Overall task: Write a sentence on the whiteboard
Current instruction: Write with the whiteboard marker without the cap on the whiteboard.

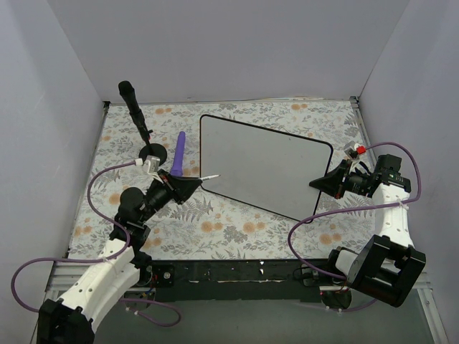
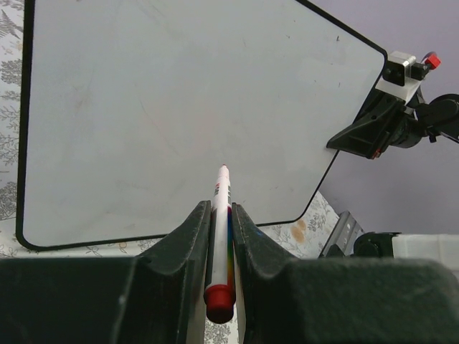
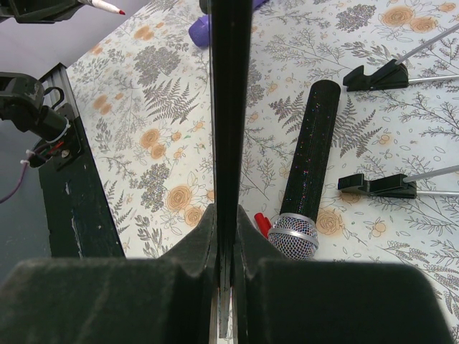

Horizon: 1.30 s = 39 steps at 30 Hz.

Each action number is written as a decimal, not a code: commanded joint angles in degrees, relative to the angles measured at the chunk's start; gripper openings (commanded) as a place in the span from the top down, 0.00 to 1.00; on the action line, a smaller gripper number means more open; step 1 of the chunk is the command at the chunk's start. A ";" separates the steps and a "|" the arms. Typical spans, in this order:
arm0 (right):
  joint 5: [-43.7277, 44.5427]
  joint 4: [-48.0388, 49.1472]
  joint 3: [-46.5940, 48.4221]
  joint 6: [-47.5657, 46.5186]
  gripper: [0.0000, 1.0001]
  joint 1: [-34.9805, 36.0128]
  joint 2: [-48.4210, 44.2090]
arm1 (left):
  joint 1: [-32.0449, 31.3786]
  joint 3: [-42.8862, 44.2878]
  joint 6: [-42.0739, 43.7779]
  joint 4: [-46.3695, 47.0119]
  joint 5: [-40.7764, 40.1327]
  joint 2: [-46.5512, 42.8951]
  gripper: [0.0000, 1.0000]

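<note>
The whiteboard [image 1: 265, 161] is held slanted above the floral table, white with a thin black rim. Its face [image 2: 179, 107] is bare and the sentence does not show anywhere. My left gripper [image 1: 195, 180] is shut on a white marker [image 2: 221, 215] with a red end cap; the marker's tip [image 2: 224, 169] points over the board's near left part, and I cannot tell whether it touches. My right gripper [image 1: 320, 183] is shut on the board's right rim, which runs edge-on between its jaws [image 3: 231, 107]. That gripper also shows in the left wrist view [image 2: 344, 142].
A black microphone on a stand [image 1: 136, 107] with a round base [image 1: 153, 152] stands at the back left, and a purple object [image 1: 178, 154] lies beside it. In the right wrist view a glittery black microphone [image 3: 308, 158], a small red piece [image 3: 262, 223] and black clips [image 3: 376, 185] lie on the cloth.
</note>
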 commanded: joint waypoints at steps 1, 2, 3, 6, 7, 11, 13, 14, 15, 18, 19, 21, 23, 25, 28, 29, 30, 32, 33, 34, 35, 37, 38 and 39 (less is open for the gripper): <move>2.53 1.38 0.17 -2.92 0.99 0.10 -0.19 | -1.63 1.86 1.87 -0.13 -0.51 0.49 1.00; 2.53 1.38 0.26 -3.01 0.99 0.18 -0.11 | -1.90 1.86 2.04 -0.40 -1.04 0.58 1.00; 2.53 1.38 0.17 -3.01 0.99 0.18 -0.19 | -2.16 1.86 2.13 -0.31 -1.22 0.58 1.00; 2.62 1.47 0.17 -3.01 0.99 0.18 -0.02 | -2.78 2.12 2.57 -0.84 -1.83 0.75 1.00; 2.62 1.38 0.17 -3.01 0.99 0.18 -0.11 | -3.21 2.21 2.75 -1.10 -1.92 0.75 1.00; 2.62 1.38 0.09 -3.01 0.99 0.18 -0.11 | -4.80 2.30 3.36 -1.63 -3.50 0.58 1.00; 2.62 1.47 0.09 -3.01 0.99 0.18 -0.11 | -5.50 2.30 3.54 -1.72 -4.21 0.67 1.00; 2.62 1.47 0.17 -3.09 0.99 0.18 -0.02 | -5.68 2.21 3.63 -1.89 -4.38 0.67 1.00; 2.62 1.38 0.17 -3.09 0.99 0.18 -0.11 | -5.85 2.30 3.63 -1.89 -4.56 0.75 1.00; 2.53 1.38 0.17 -3.18 0.99 0.18 -0.02 | -6.20 2.39 3.80 -1.98 -4.82 1.02 1.00; 2.53 1.38 0.09 -3.18 0.99 0.18 -0.19 | -6.29 2.39 3.89 -1.98 -4.91 1.02 1.00; 2.53 1.47 0.17 -3.27 0.99 0.18 -0.11 | -6.47 2.39 3.98 -1.98 -5.09 1.02 1.00; 2.53 1.38 0.17 -3.18 0.99 0.18 -0.11 | -6.56 2.38 3.89 -1.98 -5.17 1.02 1.00; 2.53 1.30 0.17 -3.36 0.99 0.18 -0.11 | -6.64 2.21 3.81 -1.81 -5.26 0.58 1.00; 2.53 1.30 0.17 -3.36 0.99 0.18 -0.02 | -6.73 1.77 3.63 -1.28 -5.26 -0.21 1.00; 2.53 1.21 0.17 -3.44 0.99 0.18 -0.02 | -6.73 1.60 3.54 -0.93 -5.26 -0.39 1.00; 2.53 1.29 0.17 -3.36 0.99 0.18 -0.11 | -6.73 1.33 3.45 -0.40 -5.18 -0.56 1.00; 2.44 1.12 0.17 -3.45 0.99 0.18 -0.11 | -6.73 0.54 2.93 1.53 -5.00 -0.74 1.00; 2.44 1.12 0.17 -3.53 0.99 0.18 -0.02 | -6.73 0.45 2.75 2.06 -4.91 -0.74 1.00; 2.44 1.03 0.17 -3.62 0.99 0.18 -0.02 | -6.73 0.36 2.49 3.02 -4.82 -0.74 1.00; 2.53 1.12 0.17 -3.62 0.99 0.18 -0.11 | -6.73 0.10 2.40 3.46 -5.00 -0.65 1.00; 2.44 1.03 0.17 -3.62 0.99 0.18 -0.02 | -6.73 0.01 2.40 4.69 -5.17 -0.92 1.00; 2.44 0.94 0.26 -3.80 0.99 0.18 -0.02 | -6.73 -0.07 2.48 4.96 -5.17 -1.18 1.00; 2.35 0.86 0.26 -3.88 0.99 0.18 0.16 | -6.73 -0.08 2.57 5.31 -5.35 -1.44 1.00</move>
